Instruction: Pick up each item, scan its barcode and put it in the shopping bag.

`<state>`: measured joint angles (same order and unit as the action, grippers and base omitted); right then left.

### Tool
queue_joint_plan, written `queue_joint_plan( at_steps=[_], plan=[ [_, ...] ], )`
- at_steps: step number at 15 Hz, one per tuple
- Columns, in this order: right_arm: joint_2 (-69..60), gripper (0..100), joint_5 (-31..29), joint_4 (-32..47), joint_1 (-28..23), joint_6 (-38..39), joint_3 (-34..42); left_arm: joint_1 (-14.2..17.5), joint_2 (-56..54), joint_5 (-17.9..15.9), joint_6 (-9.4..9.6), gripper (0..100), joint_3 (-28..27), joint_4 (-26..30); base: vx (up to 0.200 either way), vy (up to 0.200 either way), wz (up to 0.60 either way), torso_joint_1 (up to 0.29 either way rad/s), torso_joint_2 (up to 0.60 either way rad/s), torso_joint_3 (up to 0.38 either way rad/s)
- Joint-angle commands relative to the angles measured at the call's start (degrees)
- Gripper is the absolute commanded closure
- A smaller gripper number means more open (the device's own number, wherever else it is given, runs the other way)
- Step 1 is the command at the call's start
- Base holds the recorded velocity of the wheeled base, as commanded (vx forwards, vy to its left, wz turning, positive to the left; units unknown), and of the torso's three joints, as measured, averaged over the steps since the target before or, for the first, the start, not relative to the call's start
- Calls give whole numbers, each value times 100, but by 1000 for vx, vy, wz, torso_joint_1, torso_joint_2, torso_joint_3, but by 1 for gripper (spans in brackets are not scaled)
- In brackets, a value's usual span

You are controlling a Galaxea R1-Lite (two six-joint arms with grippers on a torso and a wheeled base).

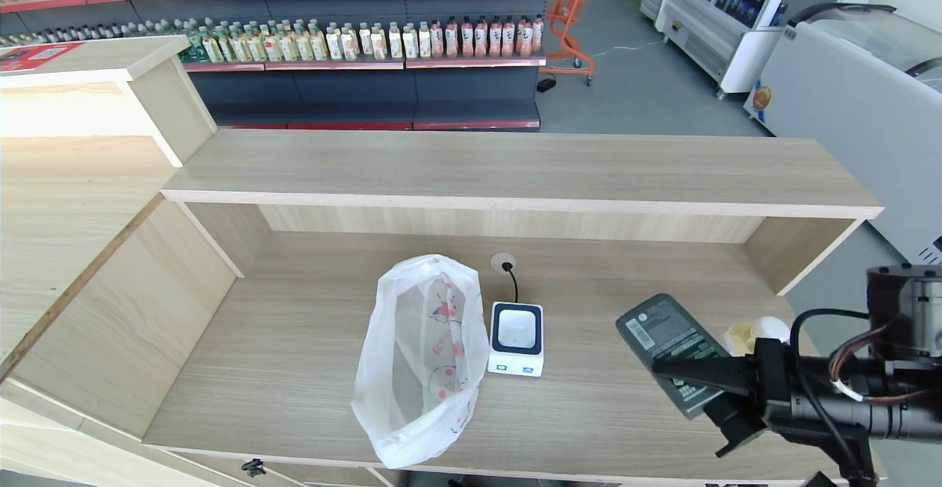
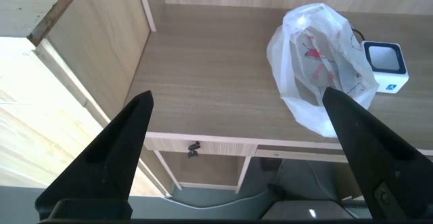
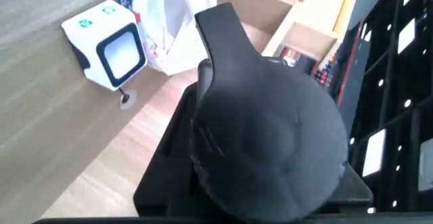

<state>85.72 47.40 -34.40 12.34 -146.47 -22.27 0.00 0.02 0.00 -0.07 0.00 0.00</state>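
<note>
My right gripper [image 1: 688,378] is shut on a flat dark grey package [image 1: 666,343] with a white barcode label, held above the counter's right side. The same package [image 3: 270,129] looms close in the right wrist view. To its left stands the white scanner [image 1: 516,338] with a dark window, also seen as the scanner [image 3: 108,51] and the scanner [image 2: 385,65]. A white plastic shopping bag [image 1: 419,358] lies open beside the scanner, touching it; the bag [image 2: 321,61] looks hollow inside. My left gripper [image 2: 237,99] hangs open off the counter's front edge, holding nothing.
A pale yellow and white item [image 1: 752,336] sits on the counter [image 1: 280,354] behind my right arm. A raised wooden ledge [image 1: 515,167] runs along the back, with side walls left and right. The scanner's cable [image 1: 510,281] leads to a hole in the counter.
</note>
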Motion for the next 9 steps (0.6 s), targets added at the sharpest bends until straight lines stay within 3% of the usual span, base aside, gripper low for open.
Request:
queue_joint_plan(
  at_steps=[1,3,4,6,9],
  plan=[
    [261,100,332,1041,586,-1393,-5,0,-2,0,-1,0,0,0,0,0,0,0,0,0],
    [515,100,543,1155,1254,-1595,-251,0,-2,0,-1,0,0,0,0,0,0,0,0,0],
    [726,100,947,1146,1429,-1622,-330,0,-2,0,-1,0,0,0,0,0,0,0,0,0],
    [999,100,1483,1120,1570,-1666,-436,0,-2,0,-1,0,0,0,0,0,0,0,0,0],
    [1263,100,1527,1094,1535,-1674,-471,0,-2,0,-1,0,0,0,0,0,0,0,0,0]
  ],
)
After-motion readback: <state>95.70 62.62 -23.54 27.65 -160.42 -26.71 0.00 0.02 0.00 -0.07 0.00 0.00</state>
